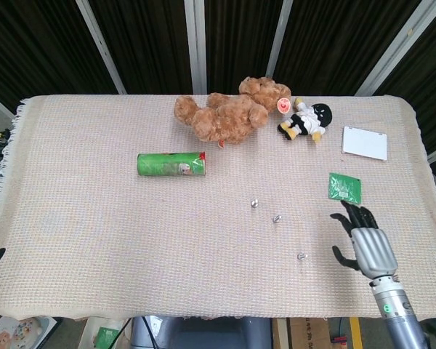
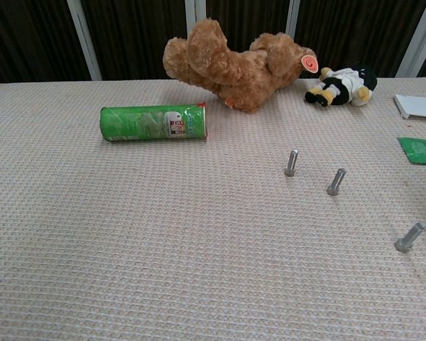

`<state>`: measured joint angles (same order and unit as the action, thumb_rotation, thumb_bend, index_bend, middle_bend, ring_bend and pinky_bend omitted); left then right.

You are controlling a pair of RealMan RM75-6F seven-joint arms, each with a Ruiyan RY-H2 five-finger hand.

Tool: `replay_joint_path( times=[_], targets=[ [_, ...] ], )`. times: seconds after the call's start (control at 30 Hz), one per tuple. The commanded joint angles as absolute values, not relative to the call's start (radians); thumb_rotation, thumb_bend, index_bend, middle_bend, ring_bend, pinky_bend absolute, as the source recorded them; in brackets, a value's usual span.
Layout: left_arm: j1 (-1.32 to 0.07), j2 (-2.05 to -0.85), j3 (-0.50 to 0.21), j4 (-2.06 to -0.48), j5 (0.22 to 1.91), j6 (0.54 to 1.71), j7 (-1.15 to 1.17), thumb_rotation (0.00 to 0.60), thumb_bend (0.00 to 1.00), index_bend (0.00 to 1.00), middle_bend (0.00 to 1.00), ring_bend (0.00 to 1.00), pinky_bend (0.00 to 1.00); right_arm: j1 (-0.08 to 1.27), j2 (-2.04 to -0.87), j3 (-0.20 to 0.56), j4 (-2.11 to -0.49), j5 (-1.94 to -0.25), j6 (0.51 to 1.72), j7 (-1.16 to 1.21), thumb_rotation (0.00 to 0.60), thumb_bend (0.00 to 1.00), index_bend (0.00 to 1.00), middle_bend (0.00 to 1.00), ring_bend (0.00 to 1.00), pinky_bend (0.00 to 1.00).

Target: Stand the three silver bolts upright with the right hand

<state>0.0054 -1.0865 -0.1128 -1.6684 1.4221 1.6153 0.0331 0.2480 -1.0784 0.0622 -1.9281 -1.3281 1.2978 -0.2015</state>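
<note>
- 3 silver bolts: (image 2: 291,163), (image 2: 336,182), (image 2: 409,237)
- 1 green chip can (image 2: 153,122)
- 1 brown teddy bear (image 2: 234,64)
- 1 penguin plush (image 2: 343,85)
- 1 green packet (image 1: 345,187)
- 1 white card (image 1: 365,142)
- 1 robot hand (image 1: 365,243)

**Colours on the woven cloth**

The tablecloth (image 1: 94,218) is pale beige with a fine woven grid. Far centre lies a tan-brown teddy bear (image 1: 229,113) with a red-and-white tag; right of it is a black, white and yellow plush toy (image 1: 309,121). The can (image 1: 171,164) at left is bright green with a red-and-white label. Three bolts (image 2: 291,163) (image 2: 335,182) (image 2: 409,237) are silver. At right are a green packet (image 1: 345,187) and a white card (image 1: 365,142). The right hand (image 1: 365,243) is grey with black fingers.
</note>
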Motion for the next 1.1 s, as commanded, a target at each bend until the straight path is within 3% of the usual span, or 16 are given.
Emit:
replay_joint_path(
  times=[0.03, 0.3, 0.67, 1.1],
  targets=[
    [0.006, -1.086, -0.111, -1.67, 1.424, 1.615, 0.034, 0.6, 0.24, 0.1, 0.06, 0.0, 0.08, 0.228, -1.012, 0.079, -1.943, -1.437, 1.356, -0.112, 0.6, 0.38, 0.22, 0.0, 0.0, 0.0],
    [0.011, -1.085, -0.106, -1.674, 1.431, 1.623, 0.042, 0.6, 0.24, 0.1, 0.06, 0.0, 0.08, 0.143, -1.055, 0.013, -1.744, -1.725, 1.561, -0.117, 0.6, 0.38, 0.21, 0.0, 0.0, 0.0],
    [0.02, -1.067, -0.088, -1.681, 1.448, 1.621, 0.039, 0.6, 0.24, 0.1, 0.06, 0.0, 0.08, 0.064, -1.076, -0.032, -1.711, -1.719, 1.597, -0.237, 0.6, 0.33, 0.12, 0.0, 0.0, 0.0],
    [0.022, -1.057, -0.064, -1.686, 1.48, 1.613, 0.055, 0.6, 0.24, 0.06, 0.06, 0.0, 0.08, 0.047, -1.096, 0.026, -1.69, -1.617, 1.606, -0.25, 0.6, 0.33, 0.09, 0.0, 0.0, 0.0]
  ],
)
